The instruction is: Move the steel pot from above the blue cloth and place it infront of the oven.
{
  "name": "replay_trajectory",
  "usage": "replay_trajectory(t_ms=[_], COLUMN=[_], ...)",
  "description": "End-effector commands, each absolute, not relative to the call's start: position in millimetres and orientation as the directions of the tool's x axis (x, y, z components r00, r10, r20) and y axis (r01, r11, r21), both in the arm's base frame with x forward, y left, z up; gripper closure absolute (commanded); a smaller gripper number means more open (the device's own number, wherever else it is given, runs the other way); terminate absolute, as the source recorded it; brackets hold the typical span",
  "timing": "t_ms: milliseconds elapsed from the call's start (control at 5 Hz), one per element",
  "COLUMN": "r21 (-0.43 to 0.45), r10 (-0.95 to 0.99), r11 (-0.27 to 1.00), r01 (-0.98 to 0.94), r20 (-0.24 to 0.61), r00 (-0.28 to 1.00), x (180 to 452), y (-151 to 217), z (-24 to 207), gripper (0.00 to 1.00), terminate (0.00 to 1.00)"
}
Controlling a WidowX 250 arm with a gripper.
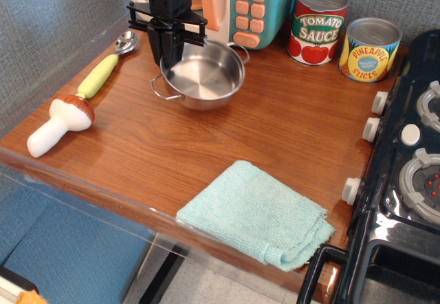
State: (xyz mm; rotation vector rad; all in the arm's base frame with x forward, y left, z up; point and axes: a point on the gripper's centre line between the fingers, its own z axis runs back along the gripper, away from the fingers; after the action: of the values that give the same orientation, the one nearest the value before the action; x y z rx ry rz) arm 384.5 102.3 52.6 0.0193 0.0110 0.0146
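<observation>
The steel pot [203,80] sits low in front of the oven [251,5], at or just above the wooden table; I cannot tell whether it touches. My gripper [168,55] comes down from above at the pot's back-left rim, with its black fingers shut on that rim. The oven's cream front is partly hidden behind the arm. The blue cloth [254,214] lies bare near the table's front edge, well apart from the pot.
A green-handled spoon [103,70] and a toy mushroom [58,122] lie at the left. A tomato sauce can [317,25] and a pineapple can [371,49] stand at the back right. A black stove [405,173] borders the right side.
</observation>
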Motion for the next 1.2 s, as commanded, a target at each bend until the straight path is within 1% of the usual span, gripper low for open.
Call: replay_trajectory(t_ms=[0,200,400,600,800,1000], r21=[0.079,0.089,0.102,0.118,0.095,0.085], r10=[0.101,0.140,0.122,0.076,0.054,0.037], r11=[0.991,0.986,0.987,0.989,0.993,0.995], r01=[-0.104,-0.143,-0.126,-0.085,-0.067,-0.050], r20=[0.041,0.041,0.046,0.080,0.124,0.142], r00=[0.994,0.989,0.991,0.994,0.991,0.989], x=[399,405,408,406,396,389], y=[143,152,155,152,144,140], z=[60,57,62,77,101,112], gripper=[1.00,0.00,0.00,0.00,0.00,0.00], terminate=[0.00,0.00,0.00,0.00,0.00,0.00])
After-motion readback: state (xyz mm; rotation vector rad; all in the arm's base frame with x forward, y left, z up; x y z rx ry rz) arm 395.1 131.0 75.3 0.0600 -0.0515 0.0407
